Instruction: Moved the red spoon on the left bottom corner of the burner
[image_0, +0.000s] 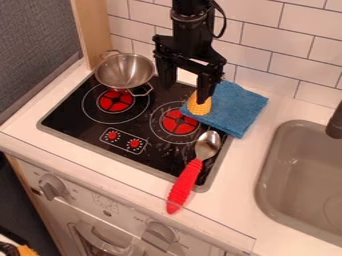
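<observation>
The black gripper hangs over the back of the stove, open, its two fingers well apart. The finger at right is close to a yellow corn piece; the picture does not settle whether they touch. The red-handled spoon lies at the stove's front right corner, its metal bowl on the black cooktop and its red handle reaching over the front edge onto the white counter. The gripper is behind the spoon and above it. Two red burners mark the black cooktop, one at left and one at right.
A metal pot stands at the cooktop's back left. The yellow corn rests at the edge of a folded blue cloth, at the back right. A grey sink with a dark faucet is at right. Tiled wall behind.
</observation>
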